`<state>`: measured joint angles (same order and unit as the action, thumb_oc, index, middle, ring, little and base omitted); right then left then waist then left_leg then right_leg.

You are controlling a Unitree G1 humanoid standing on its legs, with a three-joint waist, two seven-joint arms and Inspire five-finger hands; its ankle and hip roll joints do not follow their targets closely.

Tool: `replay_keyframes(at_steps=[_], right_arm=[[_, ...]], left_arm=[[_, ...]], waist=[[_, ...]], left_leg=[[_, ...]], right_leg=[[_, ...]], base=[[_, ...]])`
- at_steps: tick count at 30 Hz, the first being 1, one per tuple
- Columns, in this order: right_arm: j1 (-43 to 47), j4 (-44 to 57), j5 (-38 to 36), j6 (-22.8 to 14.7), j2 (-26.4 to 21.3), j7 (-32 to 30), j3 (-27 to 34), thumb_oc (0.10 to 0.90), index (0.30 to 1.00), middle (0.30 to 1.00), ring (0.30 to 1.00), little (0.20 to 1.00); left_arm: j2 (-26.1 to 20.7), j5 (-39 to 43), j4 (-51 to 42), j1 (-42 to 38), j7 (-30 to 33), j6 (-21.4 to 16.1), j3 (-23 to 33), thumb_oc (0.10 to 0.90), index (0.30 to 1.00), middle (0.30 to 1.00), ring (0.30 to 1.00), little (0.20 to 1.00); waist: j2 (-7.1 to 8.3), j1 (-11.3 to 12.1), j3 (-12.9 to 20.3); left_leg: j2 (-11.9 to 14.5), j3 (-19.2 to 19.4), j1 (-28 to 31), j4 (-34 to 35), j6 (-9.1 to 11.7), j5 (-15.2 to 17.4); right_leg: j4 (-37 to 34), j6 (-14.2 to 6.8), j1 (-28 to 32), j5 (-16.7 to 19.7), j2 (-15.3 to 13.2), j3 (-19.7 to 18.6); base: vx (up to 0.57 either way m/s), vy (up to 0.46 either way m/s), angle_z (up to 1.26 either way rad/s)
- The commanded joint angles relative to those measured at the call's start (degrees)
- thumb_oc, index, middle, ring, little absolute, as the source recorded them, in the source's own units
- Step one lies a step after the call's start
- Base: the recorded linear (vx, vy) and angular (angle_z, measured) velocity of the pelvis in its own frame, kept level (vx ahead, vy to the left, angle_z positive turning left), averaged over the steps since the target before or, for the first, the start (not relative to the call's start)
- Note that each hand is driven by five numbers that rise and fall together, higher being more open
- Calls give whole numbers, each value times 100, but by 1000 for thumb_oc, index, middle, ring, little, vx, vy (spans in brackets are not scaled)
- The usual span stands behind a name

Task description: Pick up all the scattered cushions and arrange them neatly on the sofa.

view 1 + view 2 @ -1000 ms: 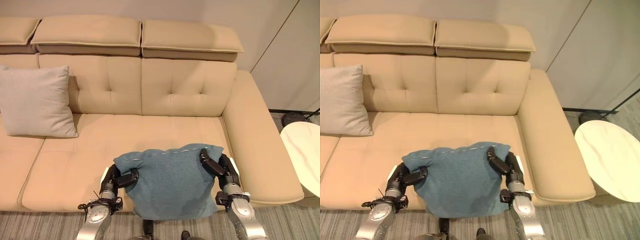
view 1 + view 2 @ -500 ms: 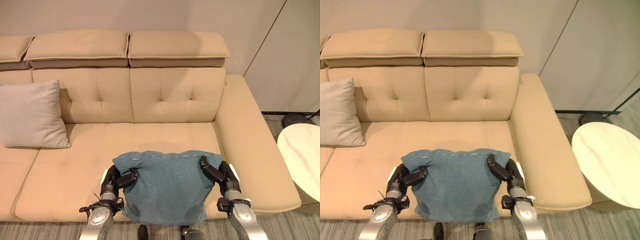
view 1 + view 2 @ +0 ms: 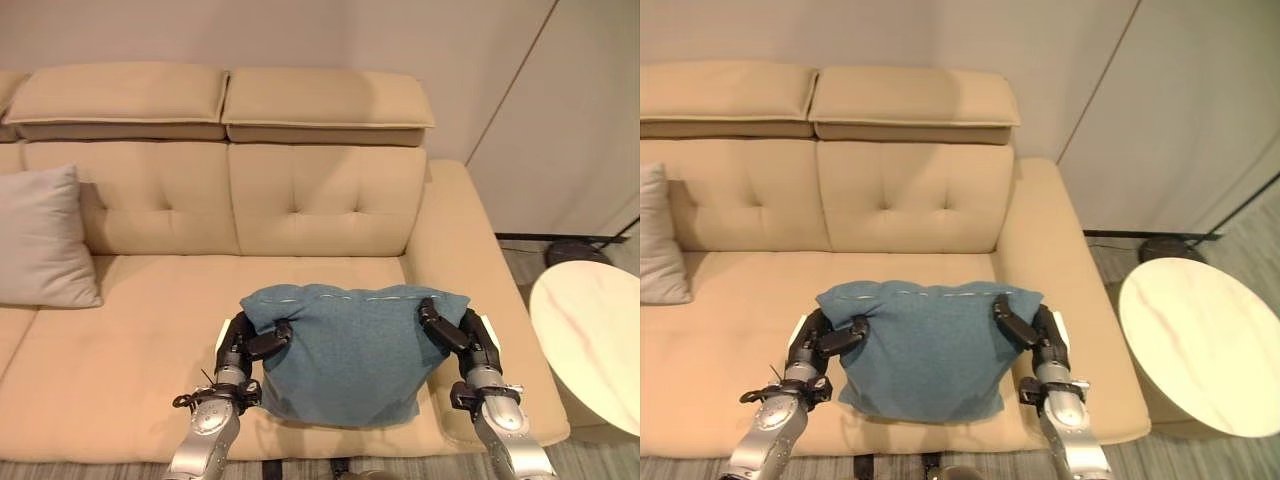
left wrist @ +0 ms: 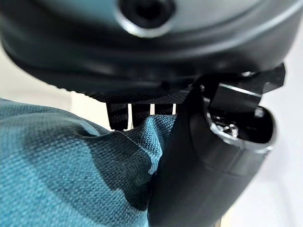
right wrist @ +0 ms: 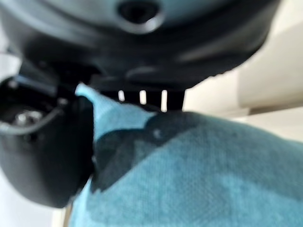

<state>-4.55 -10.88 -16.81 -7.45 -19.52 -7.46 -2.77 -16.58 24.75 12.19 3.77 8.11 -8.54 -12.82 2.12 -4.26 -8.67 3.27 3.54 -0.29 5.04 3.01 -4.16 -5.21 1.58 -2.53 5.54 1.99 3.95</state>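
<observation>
Left hand [image 3: 247, 342] and right hand [image 3: 455, 335] reach forward, apparently pinching with thumbs curled.

The grey cushion [image 3: 658, 236] at the sofa [image 3: 330, 190]'s left end is cut by the edge; the sofa's front shows below the teal cushion [image 3: 350, 350].

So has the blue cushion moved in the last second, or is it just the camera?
Yes. The blue cushion, pinched by the left hand and right hand, now lies over the sofa seat; earlier its lower edge hung past the seat's front edge.
</observation>
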Motion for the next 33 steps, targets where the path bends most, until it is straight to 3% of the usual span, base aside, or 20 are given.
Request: replay_keyframes(at_steps=[1, 6, 12, 19, 25, 33], right_arm=[[768, 979, -26, -853, 96, 46, 38, 400, 300, 300, 300, 300], [1346, 1096, 125, -899, 116, -156, -170, 400, 300, 300, 300, 300], [2881, 949, 417, -973, 28, -691, -703, 400, 300, 300, 300, 300], [5025, -2, 554, -1014, -345, -1343, -1231, 400, 300, 300, 300, 300], [5623, -632, 513, -992, -532, -1461, -1435, 400, 300, 300, 300, 300], [5400, -888, 608, -843, -357, -1460, -1485, 400, 300, 300, 300, 300]], left_arm=[[-124, 113, -1096, -649, -126, -897, 176, 400, 300, 300, 300, 300], [-156, 29, -1196, -1108, 130, -981, 137, 400, 300, 300, 300, 300], [-249, -158, -975, -2645, 867, -1240, -138, 400, 300, 300, 300, 300], [-717, -625, 205, -4979, 1816, -1422, -604, 400, 300, 300, 300, 300], [-831, -568, 869, -5459, 1851, -1386, -794, 400, 300, 300, 300, 300], [-755, -539, 881, -5175, 1801, -1330, -713, 400, 300, 300, 300, 300]], waist=[[219, 200, 668], [222, 262, 666], [223, 323, 496], [241, 332, 171], [176, 326, 56], [163, 313, -29]], left_leg=[[-110, 140, -131, -518, -42, 730], [-152, 225, -116, -306, -102, 720], [-122, 224, -364, -197, -79, 635], [-120, 36, -1428, -516, -20, 481], [-172, -95, -1995, -640, 3, 377], [-187, -104, -2151, -660, 29, 320]], right_leg=[[383, -850, 342, -613, -756, -115], [277, -916, 242, -536, -809, -180], [187, -962, -116, -380, -802, -202], [353, -952, -1111, -137, -760, -220], [506, -938, -1662, -79, -815, -196], [484, -934, -1813, -52, -806, -184]], base=[[33, 52, -10], [37, 57, 0], [-32, -16, -1], [-116, -40, 0], [-59, -6, 0], [-5, -9, -6]])
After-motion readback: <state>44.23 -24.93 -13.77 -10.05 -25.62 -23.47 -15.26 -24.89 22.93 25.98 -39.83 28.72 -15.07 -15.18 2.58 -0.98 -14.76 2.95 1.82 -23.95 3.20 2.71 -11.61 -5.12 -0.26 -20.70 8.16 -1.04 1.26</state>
